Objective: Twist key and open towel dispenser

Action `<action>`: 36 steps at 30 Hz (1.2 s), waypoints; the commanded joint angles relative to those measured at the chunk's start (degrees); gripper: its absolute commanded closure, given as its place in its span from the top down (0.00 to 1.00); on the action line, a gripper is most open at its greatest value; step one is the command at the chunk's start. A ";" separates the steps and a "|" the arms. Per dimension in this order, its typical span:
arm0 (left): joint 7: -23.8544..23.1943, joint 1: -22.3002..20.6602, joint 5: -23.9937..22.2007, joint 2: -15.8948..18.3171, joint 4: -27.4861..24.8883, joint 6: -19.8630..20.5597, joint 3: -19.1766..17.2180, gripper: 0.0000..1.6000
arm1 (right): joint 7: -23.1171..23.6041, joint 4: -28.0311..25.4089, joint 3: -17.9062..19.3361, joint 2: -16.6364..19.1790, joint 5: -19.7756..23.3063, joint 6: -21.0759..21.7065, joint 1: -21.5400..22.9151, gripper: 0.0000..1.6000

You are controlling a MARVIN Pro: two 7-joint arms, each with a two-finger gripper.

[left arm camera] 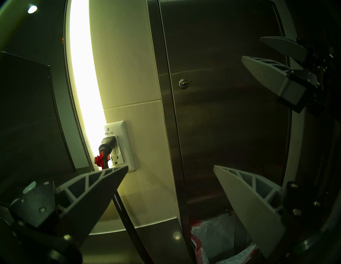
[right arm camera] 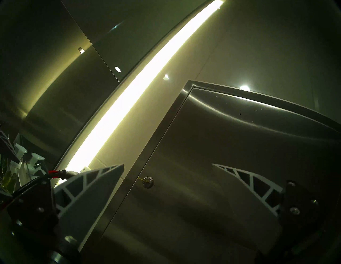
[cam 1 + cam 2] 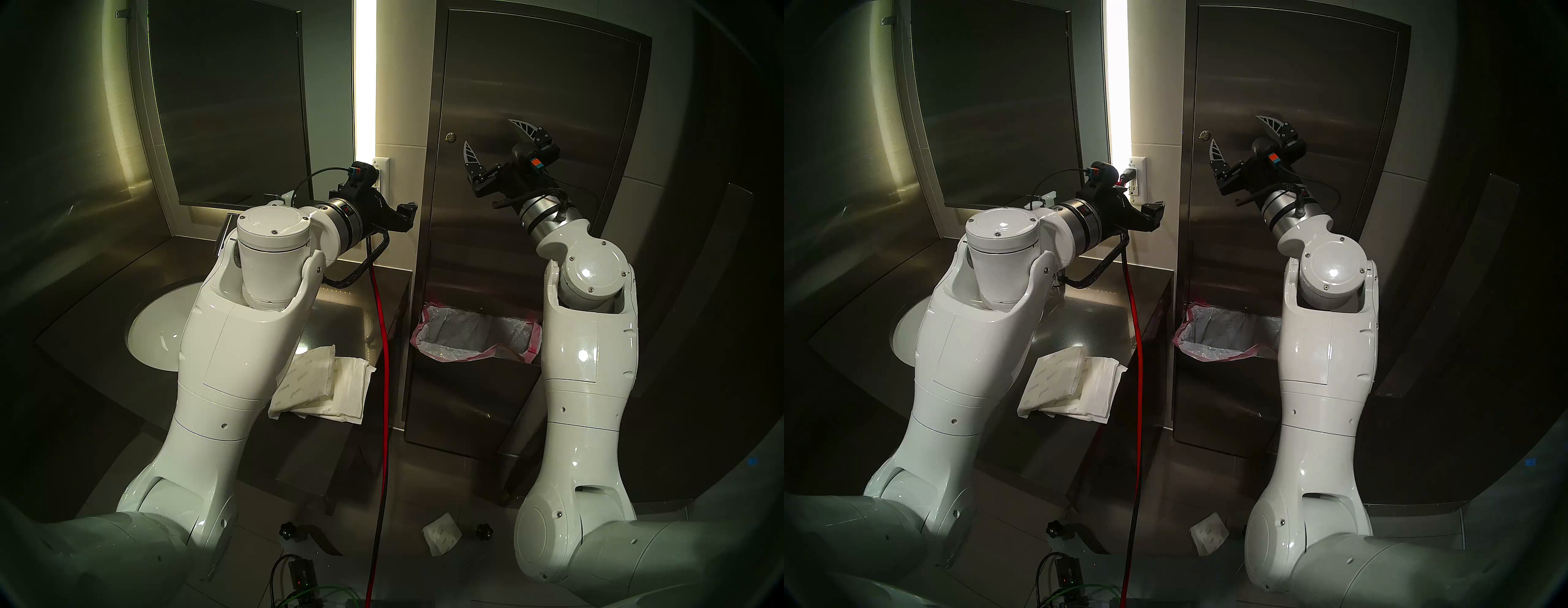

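Note:
The towel dispenser [image 3: 530, 76] is a tall brushed-steel wall cabinet, and its long door stands shut. A tiny brass key [image 1: 186, 82] sticks out of the small round lock [image 3: 449, 136] near the door's left edge; the key [image 2: 141, 179] also shows in the right wrist view. My right gripper [image 3: 488, 131] hangs open in front of the door, just right of the lock, touching nothing. Its nearer fingertip [image 3: 466, 146] is close beside the lock. My left gripper [image 1: 171, 166] is open and empty, lower and to the left by the wall outlet.
A steel waste bin with a pink-edged liner [image 3: 418, 335] sits below the door. Folded paper towels [image 3: 318, 386] lie on the dark counter beside a white sink [image 3: 148, 335]. A red cable [image 3: 382, 339] runs down from the outlet [image 1: 120, 145]. A dark mirror [image 3: 229, 106] hangs at the left.

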 commanded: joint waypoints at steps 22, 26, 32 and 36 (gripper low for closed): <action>0.07 -0.88 0.13 -0.10 -0.40 -0.10 -0.12 1.00 | -5.54 9.02 -12.83 12.84 -20.93 -17.08 8.09 1.00; 0.07 -0.90 0.14 -0.10 -0.40 -0.08 -0.12 1.00 | -9.08 10.68 -13.08 13.47 -24.32 -20.89 7.56 1.00; 0.07 -0.91 0.15 -0.10 -0.40 -0.07 -0.11 1.00 | -13.89 12.03 -10.40 10.50 -30.36 -24.82 5.66 1.00; 0.07 -0.90 0.15 -0.10 -0.40 -0.08 -0.12 1.00 | -17.65 11.98 -8.51 7.67 -35.31 -23.69 3.52 1.00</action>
